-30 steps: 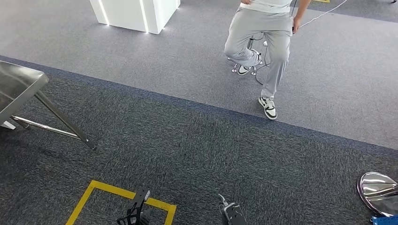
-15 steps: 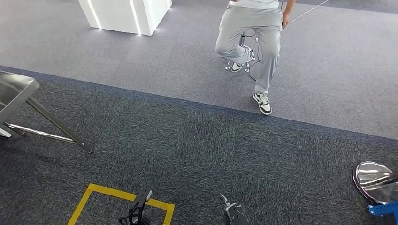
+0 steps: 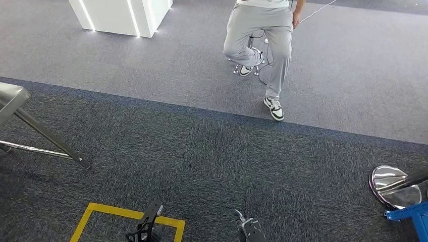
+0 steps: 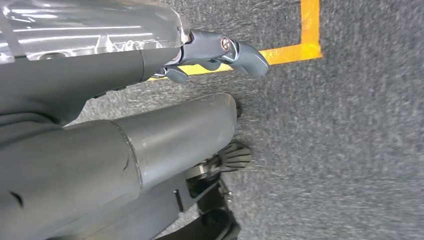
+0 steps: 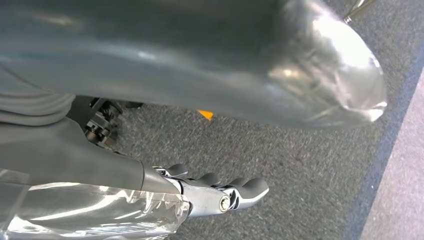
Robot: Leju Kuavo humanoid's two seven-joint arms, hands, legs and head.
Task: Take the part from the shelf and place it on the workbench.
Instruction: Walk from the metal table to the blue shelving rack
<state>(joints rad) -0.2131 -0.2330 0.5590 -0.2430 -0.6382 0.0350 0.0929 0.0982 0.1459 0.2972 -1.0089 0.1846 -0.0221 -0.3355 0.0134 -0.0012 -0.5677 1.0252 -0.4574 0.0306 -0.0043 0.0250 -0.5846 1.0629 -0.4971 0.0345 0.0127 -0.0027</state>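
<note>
- metal table (image 3: 11,96) corner at far left of head view, its leg (image 3: 50,137) slanting down to the dark carpet; could be the workbench, can't confirm
- yellow floor marking (image 3: 88,218) low left, just beside my left side
- my left robot hand (image 4: 220,52) hangs by my leg over the carpet, fingers open, nearly straight, nothing in them; yellow tape corner right behind it in left wrist view
- my right robot hand (image 5: 220,192) also hangs low, fingers open, nearly straight, holds nothing
- person (image 3: 257,35) seated on a stool ahead, centre, on the lighter carpet, well apart from me
- white block (image 3: 118,15) top left, behind
- shiny round base (image 3: 393,179) and blue frame (image 3: 409,214) at far right edge; maybe the shelf's side, can't tell
- part and shelf: I see neither here, so direction from either robot hand and its long axis unknown
- judgement: I'm between stations, walking or turning; neither arm favoured yet, need the shelf in sight first
</note>
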